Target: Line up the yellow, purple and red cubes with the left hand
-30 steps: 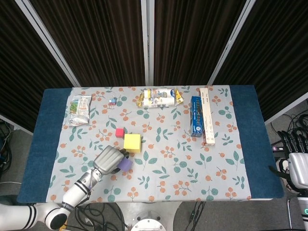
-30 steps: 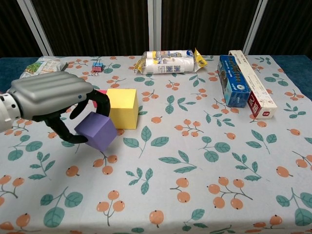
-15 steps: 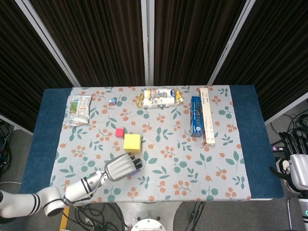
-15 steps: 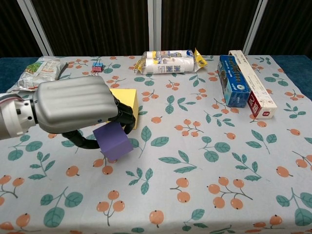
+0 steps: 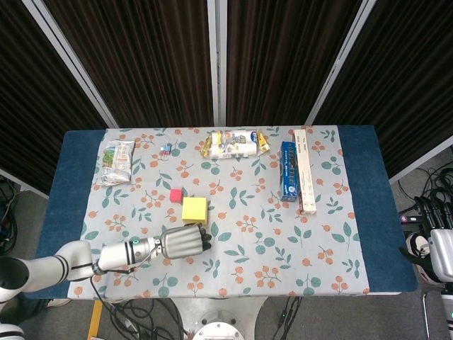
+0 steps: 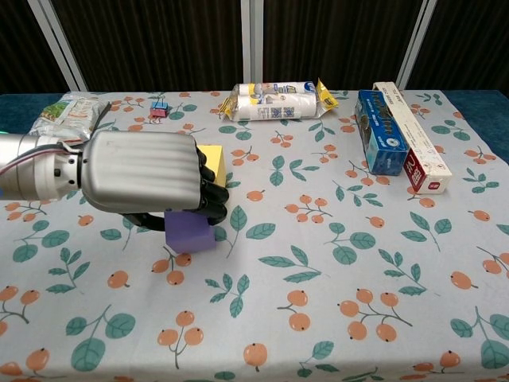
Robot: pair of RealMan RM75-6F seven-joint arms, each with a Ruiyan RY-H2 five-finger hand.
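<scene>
My left hand [image 5: 185,242] [image 6: 147,179] lies low over the flowered cloth, just in front of the yellow cube [image 5: 195,210]. Its fingers curl around the purple cube [image 6: 189,231], whose lower part shows beneath them in the chest view. In the head view the hand hides the purple cube. Only a sliver of the yellow cube [image 6: 215,157] shows behind the hand in the chest view. The small red cube [image 5: 176,195] stands just behind and left of the yellow one, and the chest view does not show it. My right hand [image 5: 439,248] hangs off the table's right edge, fingers apart, holding nothing.
Along the far side lie a snack packet [image 5: 117,161] [image 6: 67,111], a small clip [image 5: 165,149] [image 6: 159,109] and a white wrapped roll [image 5: 233,144] [image 6: 277,100]. A blue box [image 5: 288,171] [image 6: 380,131] and a long white box [image 5: 304,170] [image 6: 411,136] lie at the right.
My left hand has carried the purple cube to the right and turned at the wrist, so it now sits directly in front of the yellow cube. The right hand has not moved.
</scene>
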